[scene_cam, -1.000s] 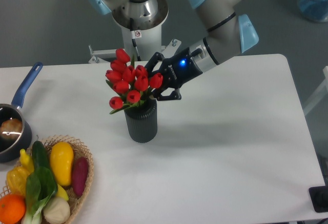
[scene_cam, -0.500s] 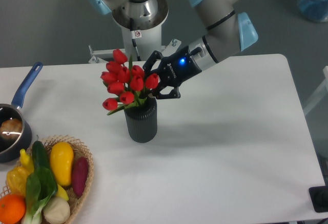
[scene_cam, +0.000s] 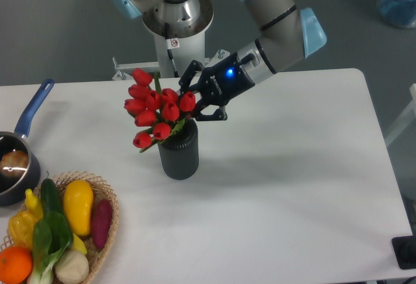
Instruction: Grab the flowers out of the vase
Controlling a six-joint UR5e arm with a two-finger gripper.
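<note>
No legible text. The gripper [scene_cam: 195, 97] body carries small white lettering, too small to read. A small warning sticker [scene_cam: 173, 43] sits on the robot base [scene_cam: 170, 17], its symbol unreadable.

Stems of flowers [scene_cam: 156, 106] hidden behind blooms and vase [scene_cam: 179, 154] mouth. Fingertips of gripper [scene_cam: 193, 103] buried in bunch. Basket [scene_cam: 104, 196] and saucepan [scene_cam: 19, 154] cut off at edges.

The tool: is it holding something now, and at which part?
The tool grips the flowers at the bunch's right side, just below the heads, above the vase.
</note>
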